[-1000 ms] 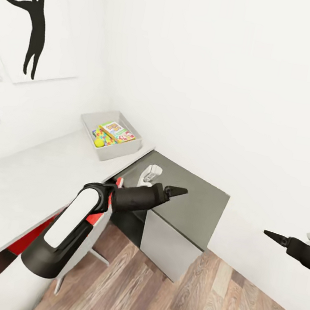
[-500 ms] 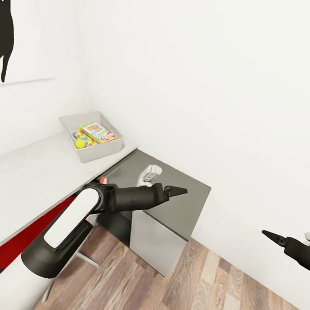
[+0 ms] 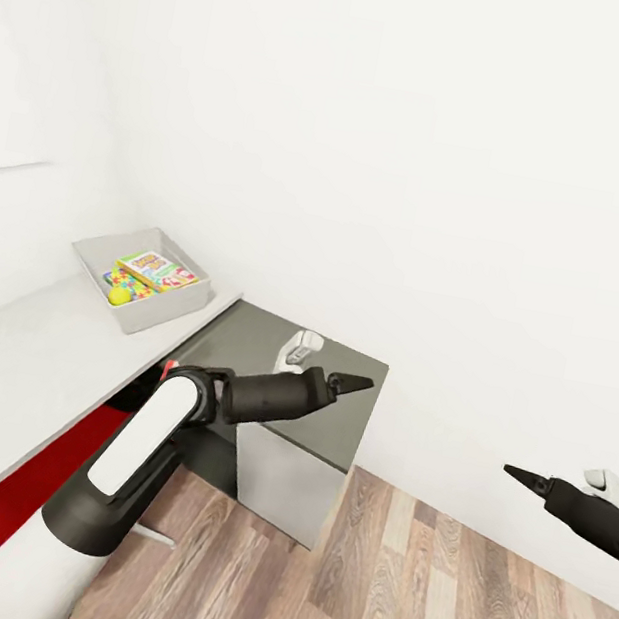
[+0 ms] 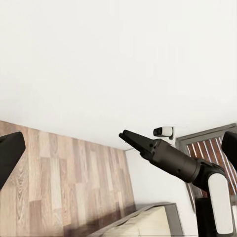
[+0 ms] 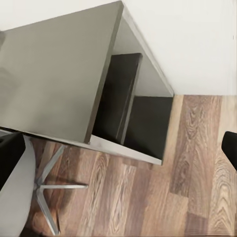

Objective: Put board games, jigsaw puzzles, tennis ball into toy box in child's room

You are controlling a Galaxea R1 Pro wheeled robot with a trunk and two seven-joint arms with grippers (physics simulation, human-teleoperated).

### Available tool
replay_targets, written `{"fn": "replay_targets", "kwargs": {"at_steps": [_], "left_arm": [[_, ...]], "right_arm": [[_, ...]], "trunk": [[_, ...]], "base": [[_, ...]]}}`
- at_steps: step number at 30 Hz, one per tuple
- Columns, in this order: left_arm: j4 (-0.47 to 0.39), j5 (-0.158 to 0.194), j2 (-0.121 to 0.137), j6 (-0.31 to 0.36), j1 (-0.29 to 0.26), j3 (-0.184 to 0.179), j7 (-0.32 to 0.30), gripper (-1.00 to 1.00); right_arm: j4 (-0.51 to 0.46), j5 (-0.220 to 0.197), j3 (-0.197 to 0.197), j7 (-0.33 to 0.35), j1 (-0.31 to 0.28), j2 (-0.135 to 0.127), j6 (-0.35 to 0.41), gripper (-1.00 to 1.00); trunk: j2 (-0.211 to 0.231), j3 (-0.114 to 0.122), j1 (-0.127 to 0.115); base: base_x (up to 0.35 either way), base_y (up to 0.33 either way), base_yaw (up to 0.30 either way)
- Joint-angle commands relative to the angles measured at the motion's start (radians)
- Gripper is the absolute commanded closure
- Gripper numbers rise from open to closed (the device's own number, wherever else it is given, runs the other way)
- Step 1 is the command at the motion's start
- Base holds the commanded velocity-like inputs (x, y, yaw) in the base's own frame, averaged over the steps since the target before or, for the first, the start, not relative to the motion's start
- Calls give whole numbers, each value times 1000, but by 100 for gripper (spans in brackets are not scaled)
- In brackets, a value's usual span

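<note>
The grey toy box [image 3: 89, 254] sits at the far end of the light-grey table [image 3: 18, 350], in the room's corner. Inside it lie a colourful board game [image 3: 159, 271], a jigsaw puzzle [image 3: 115, 277] and the yellow tennis ball [image 3: 117, 296]. My left gripper [image 3: 357, 383] hovers over the table's dark-grey wing [image 3: 253, 340], well right of the box. In the left wrist view its fingers [image 4: 10, 153] stand far apart, so it is open and empty. My right gripper [image 3: 521, 476] hangs over the floor at the right, open and empty, with its fingers [image 5: 229, 148] at the picture's edges.
A white wall rises just behind the table. Wood-plank floor [image 3: 420, 603] spreads to the right. A white chair base [image 5: 44, 187] stands beside the dark wing, whose open side shows shelves. A beige mattress edge [image 4: 143, 223] lies beyond my right arm.
The head view has swung right, so the table and toy box have slid left and the black silhouette print has left the picture. The left arm holds its pose; the right has shifted slightly left and down in the view.
</note>
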Motion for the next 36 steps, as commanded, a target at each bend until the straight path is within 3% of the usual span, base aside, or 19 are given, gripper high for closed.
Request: {"fn": "replay_targets", "kwargs": {"at_steps": [1,8,13,18,28,31,32,35,36], "left_arm": [[0,10,0,1,-1,1,11,-100],[8,-9,4,1,12,7,12,-100],[33,-84,15,0,58,18,10,-100],[46,-119,18,-1,94,30,7,-100],[58,-188,20,-54,249,37,2,-100],[59,-244,23,-99,317,41,-3,-100],[59,-244,23,-99,317,41,-3,-100],[60,-305,25,-132,369,44,-11,-100],[60,-305,25,-132,369,44,-11,-100]], "right_arm": [[0,10,1,3,-1,2,6,-100],[0,10,12,-16,-2,12,8,-100],[0,10,64,-40,-2,43,7,-100],[0,11,97,-75,1,64,8,-100],[1,11,167,-136,9,83,6,-100],[1,11,186,-144,10,85,4,-100],[1,11,186,-144,10,85,4,-100],[1,17,197,-152,11,86,2,-100],[1,17,197,-152,11,86,2,-100]], "trunk": [[-2,-1,1],[-2,8,1],[-2,15,1],[-2,21,1],[-2,36,1],[-2,40,1],[-2,42,1],[-2,46,1],[-2,48,1]], "base": [[0,0,-219],[-35,0,-215],[-184,0,-209],[-260,0,-199],[-198,0,-185],[-65,0,-179],[-51,0,-178],[-33,0,-177],[-26,0,-177]]}}
